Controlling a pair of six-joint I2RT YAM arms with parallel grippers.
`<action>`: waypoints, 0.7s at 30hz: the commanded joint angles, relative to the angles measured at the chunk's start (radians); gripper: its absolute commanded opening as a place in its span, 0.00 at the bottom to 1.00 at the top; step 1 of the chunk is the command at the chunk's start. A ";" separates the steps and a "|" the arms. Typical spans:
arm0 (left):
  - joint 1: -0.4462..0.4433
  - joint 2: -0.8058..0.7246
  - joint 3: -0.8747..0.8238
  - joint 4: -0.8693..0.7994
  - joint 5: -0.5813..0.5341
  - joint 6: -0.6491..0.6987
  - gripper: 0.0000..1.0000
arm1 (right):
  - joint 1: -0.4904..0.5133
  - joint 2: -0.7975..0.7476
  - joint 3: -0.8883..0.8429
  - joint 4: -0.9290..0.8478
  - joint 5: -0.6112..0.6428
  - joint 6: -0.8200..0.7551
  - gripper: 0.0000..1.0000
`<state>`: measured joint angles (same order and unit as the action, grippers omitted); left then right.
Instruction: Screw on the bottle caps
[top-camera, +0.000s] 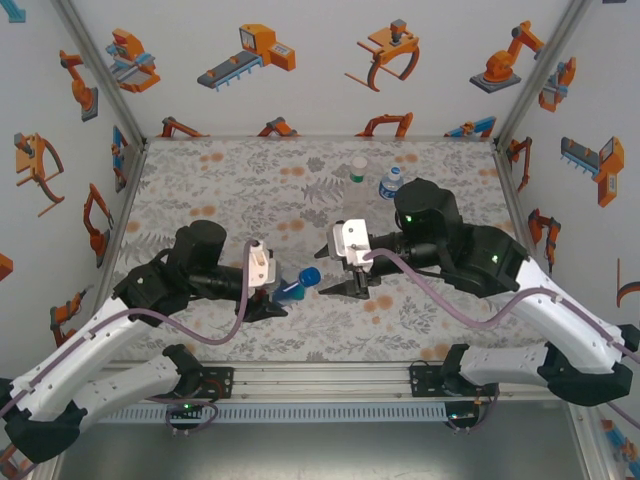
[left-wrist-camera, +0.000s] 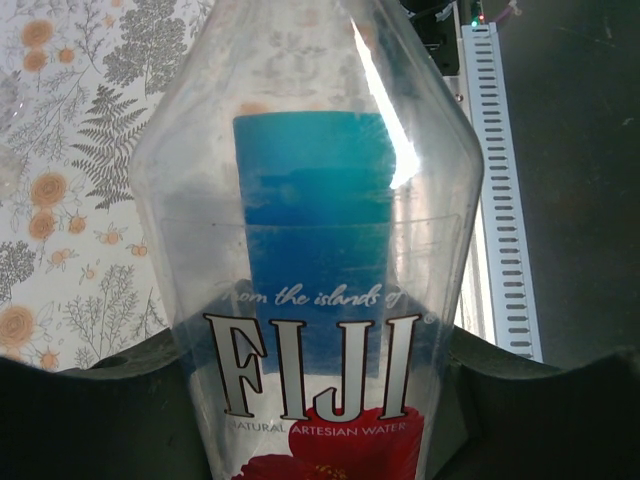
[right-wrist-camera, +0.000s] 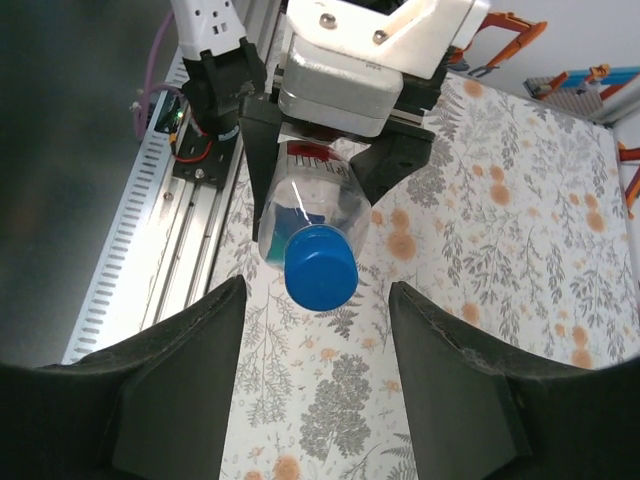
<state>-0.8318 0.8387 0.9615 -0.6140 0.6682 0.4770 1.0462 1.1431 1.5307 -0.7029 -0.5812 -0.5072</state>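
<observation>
My left gripper (top-camera: 275, 297) (left-wrist-camera: 320, 400) is shut on the body of a squat clear bottle (top-camera: 291, 290) (left-wrist-camera: 320, 250) (right-wrist-camera: 305, 215) with a blue, red and white label, held lying sideways above the table. A blue cap (top-camera: 310, 277) (right-wrist-camera: 320, 266) sits on its neck, pointing toward my right gripper (top-camera: 335, 287) (right-wrist-camera: 318, 300). That gripper is open, its dark fingers (right-wrist-camera: 190, 380) spread to either side just short of the cap, not touching it. Two more bottles stand at the back: one with a green label (top-camera: 358, 170) and one with a blue label (top-camera: 391, 183), each with a white top.
The floral table cover (top-camera: 220, 190) is walled in by patterned panels at the left, back and right. A metal rail (top-camera: 320, 380) with the arm bases runs along the near edge. Open floor lies in the centre and back left.
</observation>
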 joint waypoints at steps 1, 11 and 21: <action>-0.004 -0.013 0.029 -0.014 0.042 0.006 0.02 | 0.004 0.010 0.010 0.010 -0.062 -0.058 0.53; -0.004 -0.013 0.031 -0.020 0.042 0.008 0.02 | 0.005 0.032 -0.008 0.039 -0.083 -0.047 0.46; -0.004 -0.016 0.028 -0.021 0.042 0.005 0.02 | 0.006 0.037 -0.027 0.041 -0.086 -0.047 0.39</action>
<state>-0.8318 0.8352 0.9623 -0.6231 0.6792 0.4770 1.0462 1.1774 1.5150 -0.6876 -0.6395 -0.5411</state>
